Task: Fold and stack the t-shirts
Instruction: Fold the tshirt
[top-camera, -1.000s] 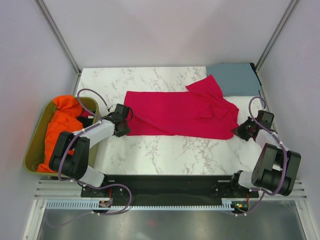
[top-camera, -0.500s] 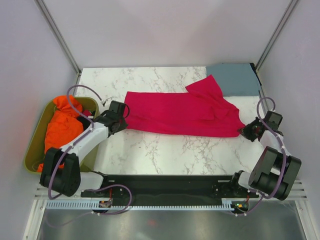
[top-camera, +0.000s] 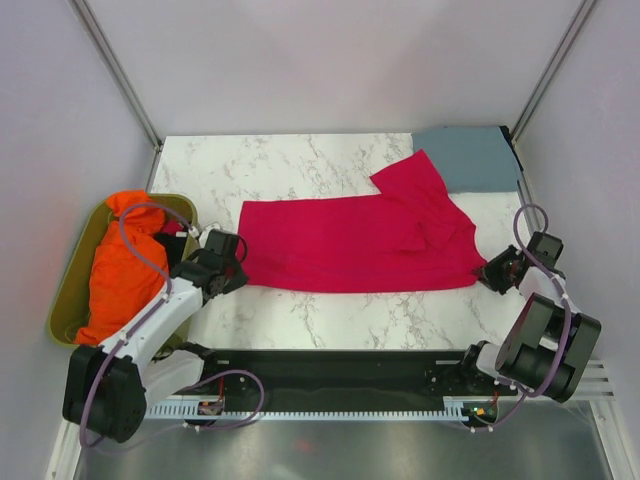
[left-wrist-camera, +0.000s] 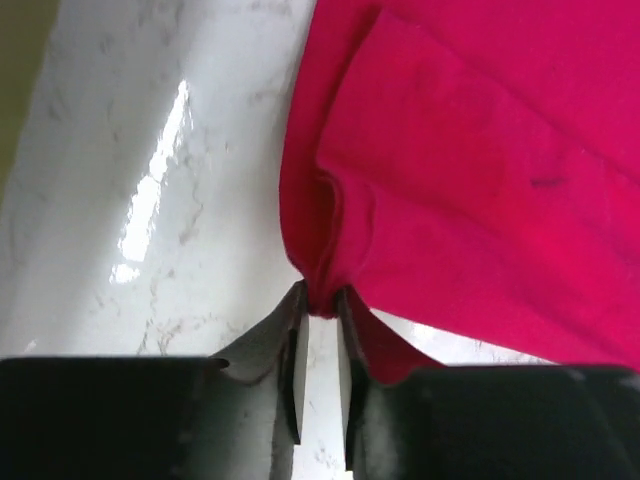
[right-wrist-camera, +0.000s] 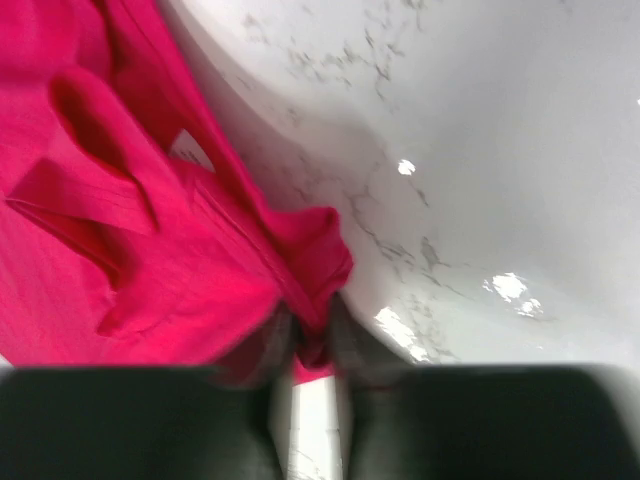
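Nearest, the left gripper and the right gripper, two in all, each clamp a near corner of the one crimson t-shirt stretched across the table, and one folded blue-grey t-shirt lies in the far right corner.

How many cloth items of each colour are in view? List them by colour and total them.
crimson-red t-shirt: 1
blue-grey t-shirt: 1
orange cloth heap in the olive bin: 1 (separate pieces cannot be told)
dark red cloth in the olive bin: 1
black cloth in the olive bin: 1
Total: at least 5
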